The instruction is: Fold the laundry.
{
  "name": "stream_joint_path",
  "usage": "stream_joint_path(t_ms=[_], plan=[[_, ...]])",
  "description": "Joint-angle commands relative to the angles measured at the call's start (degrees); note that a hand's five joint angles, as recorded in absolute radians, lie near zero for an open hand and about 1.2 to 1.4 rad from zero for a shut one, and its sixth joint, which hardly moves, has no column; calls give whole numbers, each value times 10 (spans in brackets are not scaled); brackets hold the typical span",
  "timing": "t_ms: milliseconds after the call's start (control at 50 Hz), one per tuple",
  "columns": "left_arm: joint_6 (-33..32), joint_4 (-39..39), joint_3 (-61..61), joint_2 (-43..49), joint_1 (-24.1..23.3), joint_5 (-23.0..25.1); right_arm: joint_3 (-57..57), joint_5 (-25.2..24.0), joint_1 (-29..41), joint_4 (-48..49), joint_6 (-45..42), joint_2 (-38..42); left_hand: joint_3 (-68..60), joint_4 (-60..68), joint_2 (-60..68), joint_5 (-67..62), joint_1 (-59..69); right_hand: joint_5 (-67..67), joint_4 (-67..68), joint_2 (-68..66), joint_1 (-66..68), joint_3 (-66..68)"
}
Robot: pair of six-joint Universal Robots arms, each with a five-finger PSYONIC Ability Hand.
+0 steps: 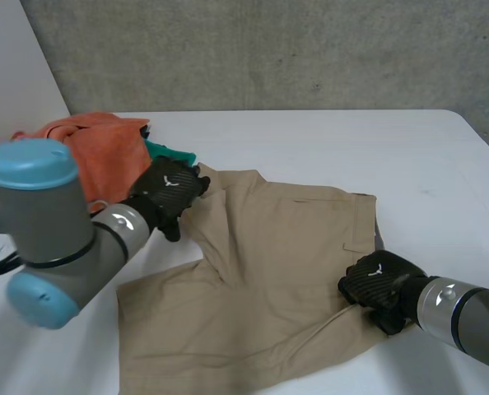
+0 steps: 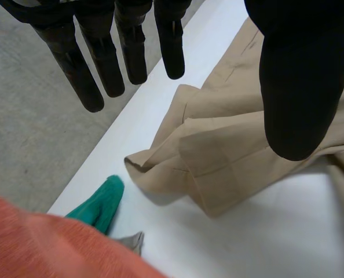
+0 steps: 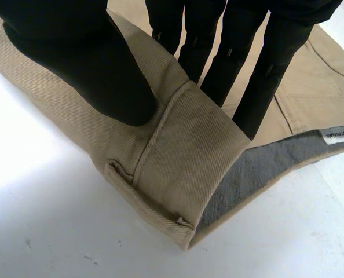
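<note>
White tabletop (image 1: pixel 327 140). Tan twill shorts (image 1: pixel 269 263) lie flat at its middle, long axis across me: waistband to my right, both legs pointing left, one to the far side and one to the near.

Crumpled orange cloth (image 1: pixel 104 148) heaped at the far left corner, with a green cloth (image 1: pixel 170 153) poking out beside it.

My right hand (image 1: pixel 380 280) pinches the turned-over waistband edge between thumb and straight fingers.

My left hand (image 1: pixel 169 191) is over the far leg's hem, fingers straight, thumb spread, gripping nothing.
</note>
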State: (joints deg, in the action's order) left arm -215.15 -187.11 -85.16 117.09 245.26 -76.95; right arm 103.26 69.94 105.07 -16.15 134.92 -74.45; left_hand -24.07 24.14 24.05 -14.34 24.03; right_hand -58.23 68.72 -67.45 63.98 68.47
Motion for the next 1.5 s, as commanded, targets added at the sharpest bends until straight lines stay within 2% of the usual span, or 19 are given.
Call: stream_joint_path(t_ms=[20, 120, 160, 180, 300, 380, 480, 580, 620, 660, 800, 900, 1020, 1120, 1180, 1260, 1280, 1400, 1500], plan=[[-4, -36, 69, 110, 3, 24, 11, -3, -7, 16, 14, 1, -87, 86, 87, -84, 87, -118, 113, -125, 160, 115], [-12, -43, 114, 166, 4, 14, 15, -6, -16, 24, 14, 0, -275, 274, 275, -272, 275, -118, 113, -125, 160, 115], [-17, -41, 130, 179, 8, -1, 15, -6, -21, 27, 15, -1, -533, 533, 533, -531, 534, -118, 113, -125, 160, 115], [-19, -40, 133, 179, 8, -10, 15, -6, -22, 27, 15, -1, -559, 558, 559, -556, 559, -118, 113, -125, 160, 115], [-51, -15, 103, 125, -3, -127, 15, -6, -28, 28, 17, -12, -559, 559, 559, -557, 560, -118, 113, -125, 160, 115], [-101, 22, 64, 84, -10, -176, 13, -6, -22, 21, 16, -13, -559, 559, 559, -557, 560, -118, 113, -125, 160, 115], [-150, 72, 40, 69, -4, -192, 11, -6, -4, 16, 17, -13, -559, 559, 559, -557, 560, -118, 113, -125, 160, 115], [-148, 90, 47, 77, 0, -193, 5, -4, 15, 23, 26, -9, -559, 559, 559, -557, 560, -118, 113, -125, 160, 115], [-136, 96, 54, 75, -2, -197, 2, -2, 22, 30, 39, -9, -173, 172, 173, -170, 173, -118, 113, -125, 160, 115], [-118, 107, 54, 60, -6, -206, -2, -1, 26, 37, 52, -9, 67, -68, -67, 70, -67, -118, 113, -125, 160, 115], [-18, 149, 12, -43, -7, -215, -15, 27, 36, 61, 95, -10, 55, -55, -54, 57, -54, -118, 113, -125, 160, 115], [74, 232, -83, -140, -12, -175, -15, 34, 36, 68, 100, -11, 29, -30, -29, 32, -29, -118, 113, -125, 160, 115], [97, 296, -188, -194, -13, -117, -15, 33, 29, 76, 102, -12, -13, 12, 13, -10, 13, -118, 113, -125, 160, 115], [91, 256, -246, -189, -19, -99, -15, 33, 27, 79, 105, -17, -16, 15, 16, -13, 17, -118, 113, -125, 160, 115], [86, 212, -255, -174, -23, -113, -14, 34, 26, 78, 107, -20, -73, 72, 73, -70, 73, -118, 113, -125, 160, 115], [80, 149, -258, -162, -30, -153, -13, 34, 23, 74, 111, -30, -377, 376, 377, -374, 377, -118, 113, -125, 160, 115], [81, 141, -259, -162, -37, -165, -13, 34, 22, 72, 111, -32, -551, 550, 551, -548, 551, -118, 113, -125, 160, 115], [72, 191, -260, -193, -72, -182, 0, 30, 16, 3, 75, -61, -559, 559, 559, -557, 560, -118, 113, -125, 160, 115], [40, 308, -260, -244, -90, -167, 49, 20, -13, -135, -117, -81, -559, 559, 559, -557, 560, -118, 113, -125, 160, 115]])
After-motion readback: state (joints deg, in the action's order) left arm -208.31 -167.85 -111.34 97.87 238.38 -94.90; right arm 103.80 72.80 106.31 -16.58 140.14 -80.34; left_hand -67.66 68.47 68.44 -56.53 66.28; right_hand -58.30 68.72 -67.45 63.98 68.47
